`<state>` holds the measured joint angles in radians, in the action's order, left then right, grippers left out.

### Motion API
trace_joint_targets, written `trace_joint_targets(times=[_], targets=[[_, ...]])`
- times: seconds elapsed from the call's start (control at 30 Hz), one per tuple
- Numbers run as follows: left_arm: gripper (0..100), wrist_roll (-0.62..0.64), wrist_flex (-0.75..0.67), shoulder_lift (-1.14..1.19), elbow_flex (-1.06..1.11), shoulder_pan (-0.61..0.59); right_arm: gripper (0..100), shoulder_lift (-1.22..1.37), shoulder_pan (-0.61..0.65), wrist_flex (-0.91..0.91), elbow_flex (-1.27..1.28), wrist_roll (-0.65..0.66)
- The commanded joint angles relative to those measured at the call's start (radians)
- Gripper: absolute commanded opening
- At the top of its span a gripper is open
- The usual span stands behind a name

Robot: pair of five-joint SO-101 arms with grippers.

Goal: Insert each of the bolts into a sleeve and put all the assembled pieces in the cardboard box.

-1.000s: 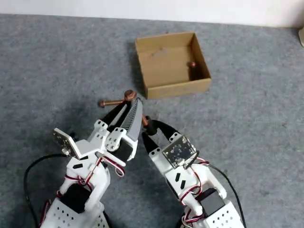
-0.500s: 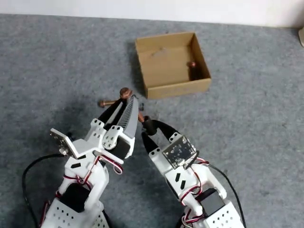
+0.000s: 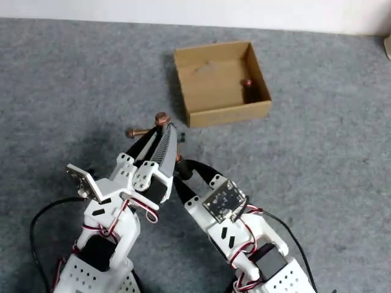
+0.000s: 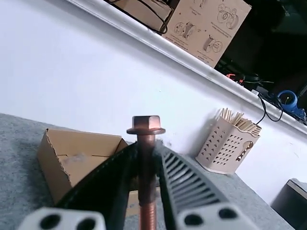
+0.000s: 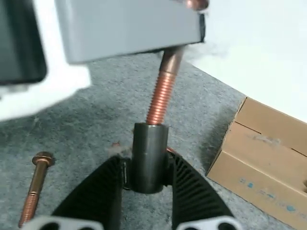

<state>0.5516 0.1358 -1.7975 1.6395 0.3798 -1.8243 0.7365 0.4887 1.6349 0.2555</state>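
Note:
My left gripper (image 3: 164, 132) is shut on a copper bolt (image 4: 145, 165), held upright with its hex head (image 3: 162, 118) up. My right gripper (image 5: 146, 168) is shut on a dark sleeve (image 5: 148, 160), just behind the left fingers in the high view. In the right wrist view the bolt's threaded end (image 5: 162, 98) meets the sleeve's mouth. A second bolt (image 3: 138, 131) lies on the carpet beside the left gripper, and another is the loose bolt (image 5: 32, 188) at the left of the right wrist view. One assembled piece (image 3: 247, 90) lies inside the box.
Grey carpet (image 3: 317, 152) covers the table, with free room to the right and far left. The box (image 5: 268, 163) stands just beyond both grippers. A white wall and a holder of sticks (image 4: 229, 143) lie past the table.
My right gripper has moved left and slightly back, bringing the sleeve under the left gripper's bolt. The left gripper shifted a little left with its bolt.

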Motion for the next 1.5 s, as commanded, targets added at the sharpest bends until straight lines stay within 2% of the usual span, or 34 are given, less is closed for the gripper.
trace_joint_targets(times=[0.0, 0.2, 0.37, 0.57, 0.77, 0.97, 1.03, 1.3, 1.47], targets=[[1, 0.009, -0.023, -0.013, -0.007, 0.018, 0.5, -0.012, 0.016, -0.025, -0.019, -0.009], [1, 0.009, -0.012, -0.015, 0.013, 0.061, 0.5, -0.012, -0.067, -0.058, -0.019, -0.014], [1, 0.009, 0.066, -0.016, 0.015, 0.119, 0.5, -0.012, -0.148, -0.082, -0.019, -0.120], [1, 0.009, 0.152, -0.016, 0.016, 0.134, 0.5, -0.012, -0.156, -0.079, -0.019, -0.117], [1, 0.000, 0.155, -0.022, 0.028, 0.134, 0.5, -0.012, -0.157, -0.079, -0.019, -0.115], [19, -0.049, 0.160, -0.021, 0.021, 0.137, 0.5, -0.012, -0.157, -0.079, -0.019, -0.115], [22, -0.054, 0.160, -0.021, 0.021, 0.140, 0.5, -0.012, -0.157, -0.079, -0.013, -0.115], [16, -0.054, 0.163, -0.022, -0.031, 0.142, 0.5, -0.012, -0.157, -0.079, -0.012, -0.115], [16, -0.084, 0.250, -0.022, -0.099, 0.096, 0.5, -0.012, -0.157, -0.079, -0.012, -0.115]])
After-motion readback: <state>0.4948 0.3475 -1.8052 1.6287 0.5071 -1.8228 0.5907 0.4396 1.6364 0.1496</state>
